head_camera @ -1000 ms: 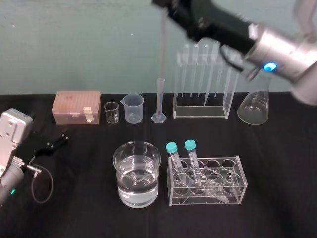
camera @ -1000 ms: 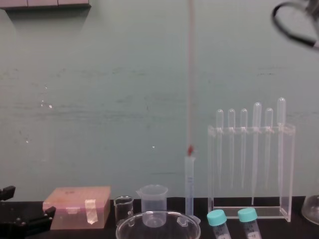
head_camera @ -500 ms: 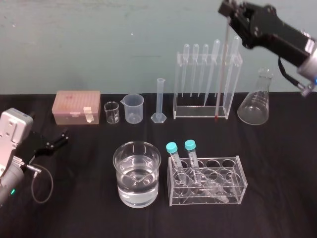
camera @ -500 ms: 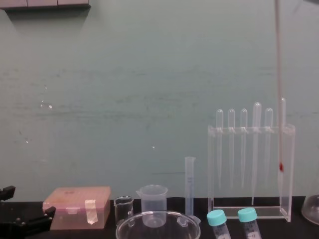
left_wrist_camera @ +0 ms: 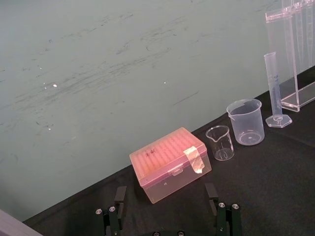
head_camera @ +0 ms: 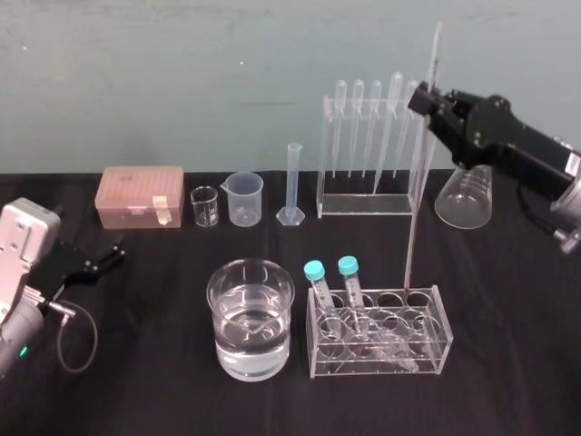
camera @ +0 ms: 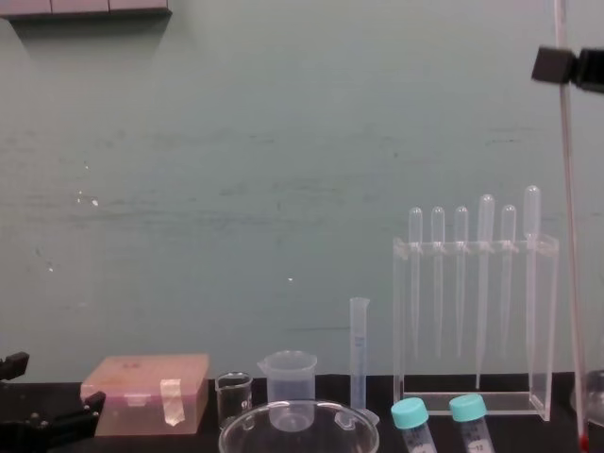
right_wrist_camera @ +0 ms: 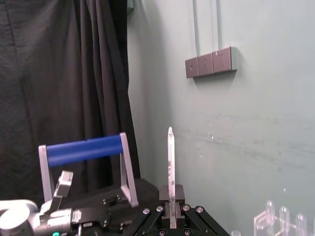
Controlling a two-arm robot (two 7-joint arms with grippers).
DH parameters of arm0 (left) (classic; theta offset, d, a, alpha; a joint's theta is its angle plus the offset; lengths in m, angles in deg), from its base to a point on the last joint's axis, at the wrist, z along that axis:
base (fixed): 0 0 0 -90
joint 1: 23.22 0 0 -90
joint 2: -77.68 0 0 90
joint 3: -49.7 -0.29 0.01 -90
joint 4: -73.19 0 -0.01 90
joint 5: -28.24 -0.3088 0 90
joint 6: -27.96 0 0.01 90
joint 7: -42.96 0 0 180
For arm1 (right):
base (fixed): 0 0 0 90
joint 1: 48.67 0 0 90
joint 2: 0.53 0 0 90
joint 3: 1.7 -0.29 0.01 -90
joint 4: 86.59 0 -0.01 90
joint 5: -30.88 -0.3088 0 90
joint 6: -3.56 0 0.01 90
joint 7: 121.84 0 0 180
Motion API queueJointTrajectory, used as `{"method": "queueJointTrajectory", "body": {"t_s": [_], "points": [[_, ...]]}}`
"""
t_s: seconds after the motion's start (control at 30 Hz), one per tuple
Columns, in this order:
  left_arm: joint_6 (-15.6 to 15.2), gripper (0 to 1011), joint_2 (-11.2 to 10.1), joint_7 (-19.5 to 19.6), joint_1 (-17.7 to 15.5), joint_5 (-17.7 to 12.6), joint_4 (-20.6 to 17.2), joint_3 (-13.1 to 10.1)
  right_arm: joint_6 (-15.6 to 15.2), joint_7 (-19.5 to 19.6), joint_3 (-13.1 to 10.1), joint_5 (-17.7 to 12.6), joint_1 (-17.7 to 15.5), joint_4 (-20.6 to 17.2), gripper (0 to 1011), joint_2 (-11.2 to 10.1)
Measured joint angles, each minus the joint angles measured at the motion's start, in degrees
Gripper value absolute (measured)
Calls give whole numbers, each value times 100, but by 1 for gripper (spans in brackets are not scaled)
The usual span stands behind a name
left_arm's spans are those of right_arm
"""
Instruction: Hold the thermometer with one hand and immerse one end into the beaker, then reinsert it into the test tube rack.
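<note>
Since half a second ago the right hand (head_camera: 427, 96) has carried the thermometer (head_camera: 418, 191) forward, away from the pipette rack (head_camera: 363, 205), and lower. Its red tip now sits at the back edge of the low tube rack (head_camera: 436, 338) rather than by the tall frame.

The black bench (head_camera: 508, 381) carries everything. The right hand, above the tall rack's right end, is clamped on the thermometer's upper part. The rod hangs nearly upright, top tilted slightly right. Whether the tip touches the low rack cannot be told.

The pipette rack stands at the back with its six pipettes (head_camera: 358, 127). The beaker (head_camera: 252, 356), part full of water, stands front centre, just left of the low rack and apart from the thermometer.

The left hand (head_camera: 111, 254) rests at the bench's left edge, fingers spread and holding nothing.
</note>
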Motion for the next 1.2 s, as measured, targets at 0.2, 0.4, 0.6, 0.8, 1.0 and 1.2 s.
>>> {"method": "queueJointTrajectory", "body": {"t_s": [0.2,0.4,0.6,0.8,1.0,1.2], "points": [[0,1008,0,0,0,0,0,0,27,-124,117,148,0,161,58,76],[0,1008,0,0,0,0,0,0,81,-231,216,271,117,400,58,247],[0,1008,0,0,0,0,0,0,159,-373,325,378,255,621,58,418],[0,1008,0,0,0,0,0,0,183,-446,436,548,339,793,58,493],[0,1008,0,0,0,0,0,0,171,-480,517,674,381,956,58,549],[0,1008,0,0,0,0,0,0,170,-498,579,786,394,1095,58,609]]}}
